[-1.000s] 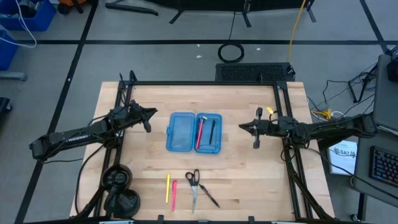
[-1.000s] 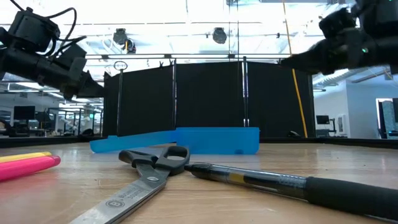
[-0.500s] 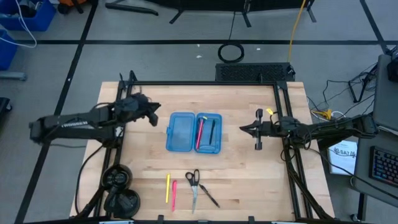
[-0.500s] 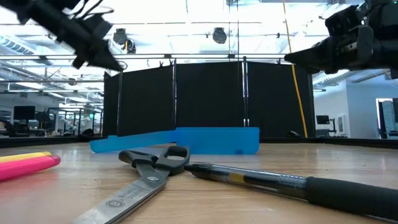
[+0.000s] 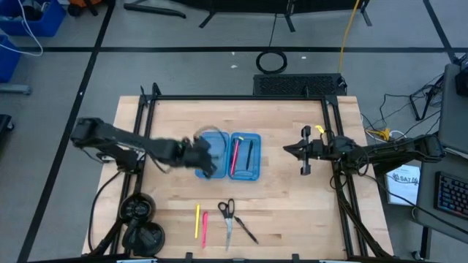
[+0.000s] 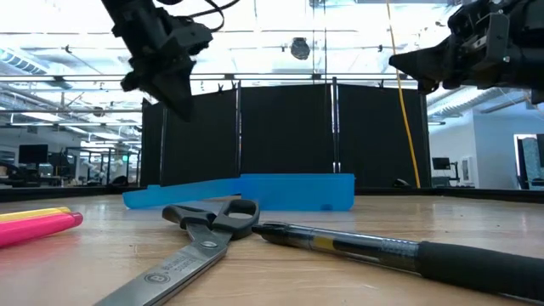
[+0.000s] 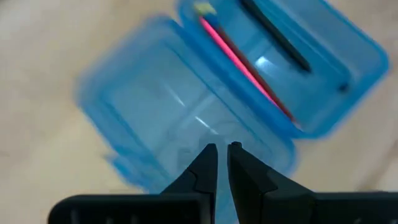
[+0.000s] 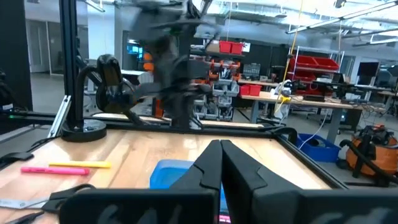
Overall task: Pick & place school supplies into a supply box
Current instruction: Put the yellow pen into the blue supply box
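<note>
The blue supply box (image 5: 228, 155) lies open at the table's middle, with a pink pen (image 5: 235, 155) and a black pen (image 5: 249, 153) in its right half. A yellow pen (image 5: 197, 220), a pink pen (image 5: 205, 228), scissors (image 5: 228, 218) and a black pen (image 5: 246, 231) lie near the front edge. My left gripper (image 5: 207, 159) is slightly open and empty, pointing down over the box's left half (image 7: 186, 106), well above it in the low view (image 6: 178, 102). My right gripper (image 5: 303, 155) is shut and empty, raised to the right of the box.
A black metal frame (image 5: 146, 109) runs along the table's left, far and right sides. Two round black objects (image 5: 139, 219) sit at the near left corner. Bare wood lies between the box and the loose supplies.
My left gripper has swung from the table's left side toward the right and the near edge, ending over the box's left half, and has tipped to point down. The box and the loose supplies have stayed where they were.
</note>
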Robot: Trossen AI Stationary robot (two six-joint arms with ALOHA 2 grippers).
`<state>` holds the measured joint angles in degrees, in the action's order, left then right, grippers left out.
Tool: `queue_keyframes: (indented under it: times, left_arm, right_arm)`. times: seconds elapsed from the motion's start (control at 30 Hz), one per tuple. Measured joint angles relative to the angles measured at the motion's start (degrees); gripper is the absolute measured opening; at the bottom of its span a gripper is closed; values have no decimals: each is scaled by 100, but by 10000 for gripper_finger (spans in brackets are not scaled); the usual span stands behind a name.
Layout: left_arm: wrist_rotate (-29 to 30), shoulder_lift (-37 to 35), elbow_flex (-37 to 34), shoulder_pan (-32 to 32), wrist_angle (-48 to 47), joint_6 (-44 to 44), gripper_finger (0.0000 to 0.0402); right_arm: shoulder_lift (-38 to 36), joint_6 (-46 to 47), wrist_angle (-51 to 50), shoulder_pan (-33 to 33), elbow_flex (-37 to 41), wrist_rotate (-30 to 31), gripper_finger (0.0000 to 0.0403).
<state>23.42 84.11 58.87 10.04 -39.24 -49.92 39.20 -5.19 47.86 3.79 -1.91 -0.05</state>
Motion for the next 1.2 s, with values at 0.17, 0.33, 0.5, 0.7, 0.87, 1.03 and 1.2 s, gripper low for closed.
queue_keyframes:
  times: [0.17,0.33,0.5,0.7,0.87,1.03,1.2]
  left_arm:
    - [213,737,-7,772,-10,-1556,42]
    - [206,1266,-85,1254,-424,-3119,42]
    - [-11,1378,-89,1772,-546,-4360,42]
    - [-457,1378,-15,2381,-640,-5484,42]
    - [-602,1378,260,2726,-893,-5992,42]
    - [-860,1378,455,2934,-899,-6198,42]
    - [-1146,1557,681,3103,-851,-6129,42]
  right_arm:
    - [4,0,-194,-2,0,0,0]
    - [4,5,-230,-2,0,-2,0]
    - [2,3,-232,-2,0,-4,0]
    - [2,2,-232,-2,2,-4,0]
    - [0,2,-230,-2,2,-4,0]
    - [2,3,-144,-4,4,-4,0]
    - [0,34,-84,-4,2,-5,0]
